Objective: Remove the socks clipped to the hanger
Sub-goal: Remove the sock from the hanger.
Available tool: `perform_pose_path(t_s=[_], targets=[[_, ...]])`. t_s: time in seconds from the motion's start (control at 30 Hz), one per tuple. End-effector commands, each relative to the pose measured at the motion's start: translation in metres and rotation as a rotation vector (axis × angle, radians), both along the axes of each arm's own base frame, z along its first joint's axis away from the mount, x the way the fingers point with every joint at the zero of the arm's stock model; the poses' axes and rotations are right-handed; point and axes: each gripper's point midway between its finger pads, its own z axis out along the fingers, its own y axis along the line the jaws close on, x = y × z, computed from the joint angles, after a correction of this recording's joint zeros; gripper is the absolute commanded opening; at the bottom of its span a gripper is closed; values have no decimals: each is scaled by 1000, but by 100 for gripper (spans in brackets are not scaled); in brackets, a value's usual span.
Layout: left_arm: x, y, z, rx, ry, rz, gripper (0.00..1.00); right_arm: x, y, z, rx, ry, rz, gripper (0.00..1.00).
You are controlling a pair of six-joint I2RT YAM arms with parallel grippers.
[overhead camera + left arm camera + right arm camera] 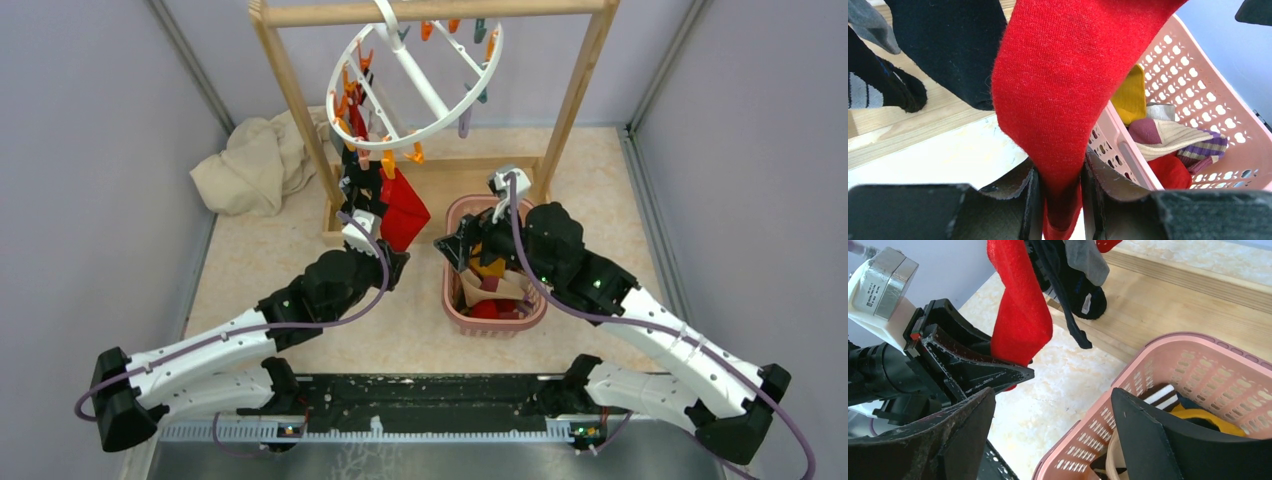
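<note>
The white ring hanger hangs tilted from the wooden rack, with orange, teal and purple clips. A red sock hangs from its low left side beside black socks. My left gripper is shut on the red sock's lower end; in the left wrist view the sock runs down between the fingers. The right wrist view shows the same sock and a black sock and a grey sock. My right gripper is open and empty over the pink basket's left rim.
The pink lattice basket holds several socks, yellow, red and striped. The wooden rack's base board lies behind it. A beige cloth is heaped at the back left. Grey walls close in both sides.
</note>
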Motion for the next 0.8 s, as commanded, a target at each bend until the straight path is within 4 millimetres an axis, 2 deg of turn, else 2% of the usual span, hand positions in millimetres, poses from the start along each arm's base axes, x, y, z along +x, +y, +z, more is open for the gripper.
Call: perform_pose_path(t_s=[0.0, 0.23, 0.43, 0.77], targets=[[3, 2, 9, -26, -1, 20, 35, 2, 8, 37, 50, -78, 36, 84], [5, -11, 6, -25, 8, -12, 34, -3, 31, 74, 120, -163, 151, 65], [5, -13, 10, -33, 1, -16, 34, 6, 51, 98, 156, -252, 195, 61], [4, -12, 15, -39, -3, -16, 34, 38, 75, 117, 174, -387, 163, 52]])
